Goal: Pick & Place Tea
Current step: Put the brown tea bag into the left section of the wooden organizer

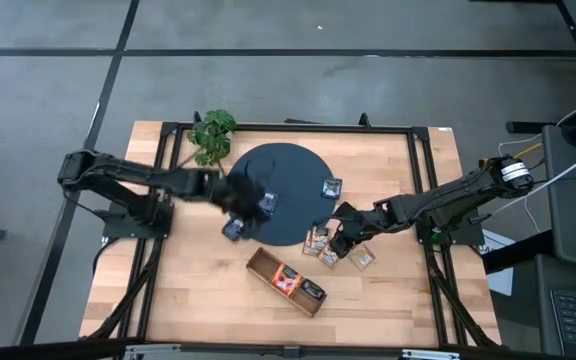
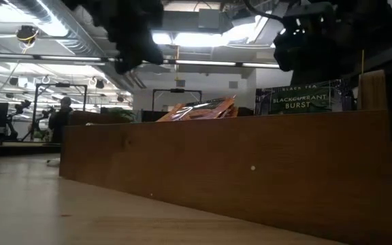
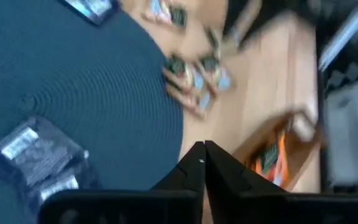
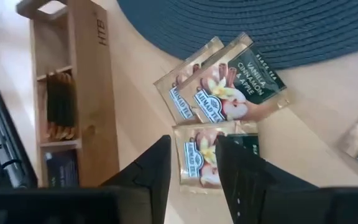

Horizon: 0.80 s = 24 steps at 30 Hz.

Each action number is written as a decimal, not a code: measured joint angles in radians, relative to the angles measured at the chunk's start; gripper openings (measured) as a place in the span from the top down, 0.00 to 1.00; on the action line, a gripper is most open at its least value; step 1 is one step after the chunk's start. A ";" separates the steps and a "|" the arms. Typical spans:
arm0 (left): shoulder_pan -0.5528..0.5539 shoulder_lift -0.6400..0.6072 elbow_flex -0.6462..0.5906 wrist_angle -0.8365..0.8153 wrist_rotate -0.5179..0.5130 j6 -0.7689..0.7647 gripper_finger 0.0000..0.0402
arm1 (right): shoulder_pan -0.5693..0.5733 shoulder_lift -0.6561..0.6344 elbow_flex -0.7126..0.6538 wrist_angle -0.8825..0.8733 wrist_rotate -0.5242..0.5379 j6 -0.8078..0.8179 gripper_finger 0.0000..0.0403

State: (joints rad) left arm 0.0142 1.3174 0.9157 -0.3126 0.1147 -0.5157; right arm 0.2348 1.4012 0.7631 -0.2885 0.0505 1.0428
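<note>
Wooden tabletop, tray nearest: right gripper fingers spread over beige sachets lying between tray and dark mat, bare wood around; beyond, left gripper pressed together, empty, above blue sachets on mat.

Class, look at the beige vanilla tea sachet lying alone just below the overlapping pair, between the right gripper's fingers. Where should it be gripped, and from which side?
The beige sachet lies flat on the wooden table, apart from the overlapping pair. Probably best to come straight down from above with the right gripper, open as it is, and pinch across two opposite free edges. A side approach would likely fail, because the flat packet offers no raised face.
</note>
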 joint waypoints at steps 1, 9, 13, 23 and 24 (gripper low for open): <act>0.038 0.001 0.000 0.022 0.051 -0.014 0.99 | 0.000 0.015 0.000 0.012 0.000 0.000 0.69; 0.229 0.062 0.001 0.140 0.235 -0.124 0.99 | -0.017 0.144 0.000 0.080 -0.001 -0.027 0.82; 0.313 0.112 0.001 0.158 0.344 -0.201 0.99 | -0.041 0.166 0.000 0.115 -0.001 -0.028 0.88; 0.283 0.288 0.001 0.336 0.560 -0.340 0.99 | -0.083 0.166 0.000 0.131 -0.059 -0.024 0.93; 0.272 0.305 0.002 0.362 0.562 -0.348 0.99 | -0.082 0.166 0.000 0.138 -0.076 -0.022 0.93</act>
State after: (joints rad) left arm 0.2859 1.6227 0.9173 0.0492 0.6769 -0.8640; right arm 0.1529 1.5669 0.7628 -0.1507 -0.0250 1.0204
